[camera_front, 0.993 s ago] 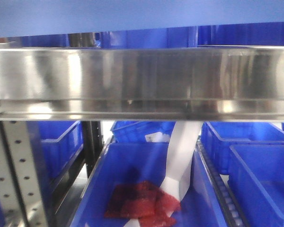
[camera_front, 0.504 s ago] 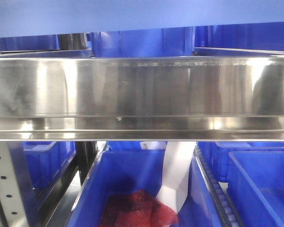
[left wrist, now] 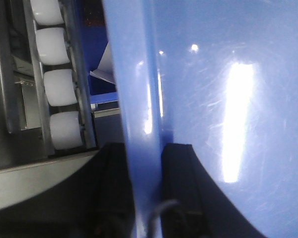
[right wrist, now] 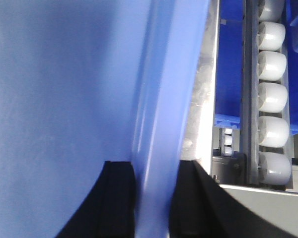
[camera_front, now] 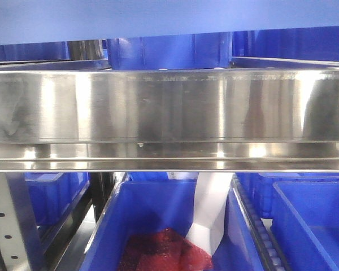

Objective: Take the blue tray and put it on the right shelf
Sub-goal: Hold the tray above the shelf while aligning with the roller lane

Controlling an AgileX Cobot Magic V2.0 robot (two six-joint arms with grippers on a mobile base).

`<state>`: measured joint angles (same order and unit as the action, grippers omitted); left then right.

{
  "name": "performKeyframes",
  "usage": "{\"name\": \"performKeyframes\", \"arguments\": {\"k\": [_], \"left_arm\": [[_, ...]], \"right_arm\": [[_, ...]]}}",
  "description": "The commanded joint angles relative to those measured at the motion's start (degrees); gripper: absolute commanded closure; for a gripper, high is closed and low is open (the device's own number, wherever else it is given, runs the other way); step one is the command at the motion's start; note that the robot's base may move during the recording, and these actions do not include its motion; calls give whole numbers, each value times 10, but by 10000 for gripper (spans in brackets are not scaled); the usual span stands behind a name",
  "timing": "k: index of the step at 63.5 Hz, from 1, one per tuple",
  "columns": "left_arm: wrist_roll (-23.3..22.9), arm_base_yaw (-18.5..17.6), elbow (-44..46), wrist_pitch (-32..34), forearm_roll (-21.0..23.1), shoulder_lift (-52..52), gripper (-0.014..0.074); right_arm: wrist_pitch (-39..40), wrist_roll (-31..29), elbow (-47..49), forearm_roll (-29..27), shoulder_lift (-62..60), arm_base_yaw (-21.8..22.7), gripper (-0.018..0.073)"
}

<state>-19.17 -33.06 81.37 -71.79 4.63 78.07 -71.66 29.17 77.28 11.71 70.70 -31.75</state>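
Observation:
The light-blue glossy tray (camera_front: 169,17) fills the top strip of the front view, held above the shiny steel shelf lip (camera_front: 169,107). My left gripper (left wrist: 148,158) is shut on the tray's left rim (left wrist: 134,89), one black finger on each side. My right gripper (right wrist: 156,171) is shut on the tray's right rim (right wrist: 164,99) the same way. The tray's inner floor (left wrist: 238,99) fills most of both wrist views (right wrist: 54,89). A perforated grey upright (camera_front: 8,220) stands under the shelf at the lower left.
Deep dark-blue bins sit behind the shelf (camera_front: 164,51) and below it (camera_front: 175,226); the lower middle bin holds a red mesh bag (camera_front: 164,254) and a white strip (camera_front: 212,209). White rollers line rails on the left (left wrist: 59,89) and on the right (right wrist: 273,99).
The shelf lip has sunk lower and grown larger in the front view, and the bins below have slid down. The tray stays gripped at the top of the view.

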Motion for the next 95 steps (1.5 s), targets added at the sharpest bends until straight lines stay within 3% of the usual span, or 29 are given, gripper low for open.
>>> {"name": "performKeyframes", "arguments": {"k": [1,63,70,83,95], "left_arm": [[21,-8,15,-49,34,-16,645],[21,-8,15,-49,38,-16,645],[29,-6,17,-41,51,-14,645],[54,30,104,-29,47,7,645],[78,74,231,-29,45,82,645]], "right_arm": [[31,-13,19,-9,-13,-3,504],[62,-13,19,-9,-13,-3,504],[60,-37,19,-9,-13,-3,504],[64,-59,62,-9,-2,1,504],[48,-71,169,-11,73,37,504]]}}
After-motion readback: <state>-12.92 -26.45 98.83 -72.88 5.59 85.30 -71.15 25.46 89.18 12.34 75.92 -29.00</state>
